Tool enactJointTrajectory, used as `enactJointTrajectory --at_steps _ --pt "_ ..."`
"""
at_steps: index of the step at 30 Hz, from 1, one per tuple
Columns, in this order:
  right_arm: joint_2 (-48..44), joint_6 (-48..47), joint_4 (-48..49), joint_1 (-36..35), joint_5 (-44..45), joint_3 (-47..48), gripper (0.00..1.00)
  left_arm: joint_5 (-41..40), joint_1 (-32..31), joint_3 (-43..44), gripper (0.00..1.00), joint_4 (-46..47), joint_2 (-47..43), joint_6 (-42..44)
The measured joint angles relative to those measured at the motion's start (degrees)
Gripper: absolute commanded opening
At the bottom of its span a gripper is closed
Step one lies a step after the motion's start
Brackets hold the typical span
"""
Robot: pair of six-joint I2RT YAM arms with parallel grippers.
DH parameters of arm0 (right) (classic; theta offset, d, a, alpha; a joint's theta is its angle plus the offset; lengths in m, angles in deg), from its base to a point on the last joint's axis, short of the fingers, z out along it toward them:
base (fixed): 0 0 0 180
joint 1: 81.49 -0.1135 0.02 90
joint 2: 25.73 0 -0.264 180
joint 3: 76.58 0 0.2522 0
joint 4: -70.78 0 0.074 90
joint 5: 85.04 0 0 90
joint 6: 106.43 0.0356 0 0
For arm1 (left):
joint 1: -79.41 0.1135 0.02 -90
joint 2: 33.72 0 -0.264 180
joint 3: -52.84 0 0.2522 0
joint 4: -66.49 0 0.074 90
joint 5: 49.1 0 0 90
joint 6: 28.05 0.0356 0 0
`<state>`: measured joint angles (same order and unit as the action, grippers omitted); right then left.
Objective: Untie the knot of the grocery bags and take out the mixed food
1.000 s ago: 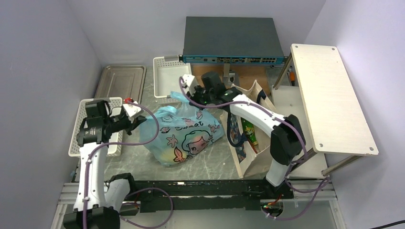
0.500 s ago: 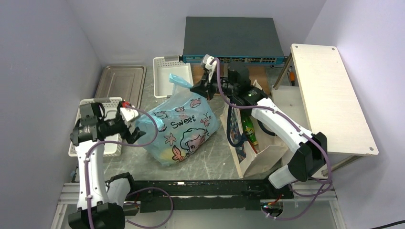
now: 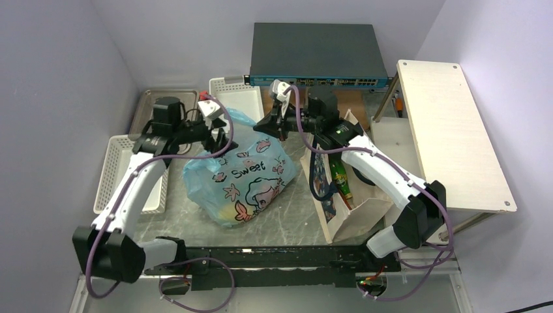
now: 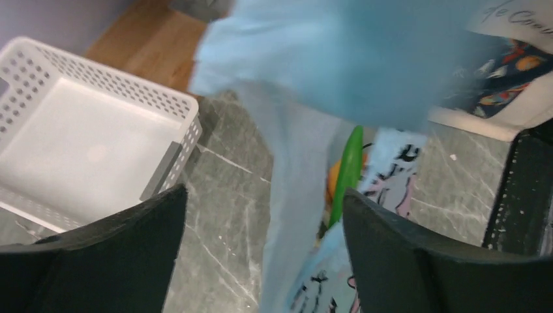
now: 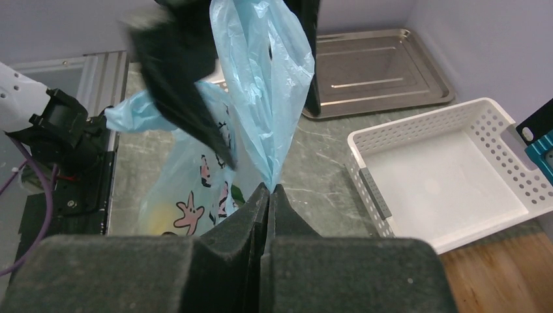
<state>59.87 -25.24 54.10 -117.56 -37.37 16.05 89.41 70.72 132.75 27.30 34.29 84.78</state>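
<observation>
Top view: the bag sits mid-tabletop, just beside the tote. The left pincer and right pincer flank its raised top.

Left wrist: the left pincer is wide open and grips nothing, with a blue strip of bag between its fingers. A cucumber and an orange show inside the bag, and a basket stands nearby.

Right wrist: the right pincer is fully closed, pinching the bag's film.

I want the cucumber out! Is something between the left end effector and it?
Yes. A loose strip of the light-blue grocery bag hangs between the open left end effector and the cucumber, which sits inside the bag.
</observation>
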Motion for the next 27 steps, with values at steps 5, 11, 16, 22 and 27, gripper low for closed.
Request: enactJointTrajectory --at_steps 5,11,16,22,27 --pt "-0.9 -2.0 -0.5 0.0 -0.3 -1.6 0.0 -4.6 -1.5 -1.0 0.04 4.9 5.4 -7.5" --pt "-2.4 -4.1 -2.5 1.6 0.0 -3.8 0.03 -2.8 1.3 -4.2 0.0 8.3 1.8 -12.9" --pt "-2.5 -2.8 -3.1 6.1 2.7 -3.8 0.53 -2.2 6.1 -10.2 0.0 10.5 -7.3 -19.9" --pt "-2.5 2.8 -5.1 7.3 9.9 -3.3 0.86 -8.5 2.0 -12.4 0.0 12.7 -11.2 -27.2" --pt "-6.3 6.6 -7.8 0.2 18.2 -5.5 0.98 -12.7 1.0 -12.5 0.0 13.2 -11.1 -31.9"
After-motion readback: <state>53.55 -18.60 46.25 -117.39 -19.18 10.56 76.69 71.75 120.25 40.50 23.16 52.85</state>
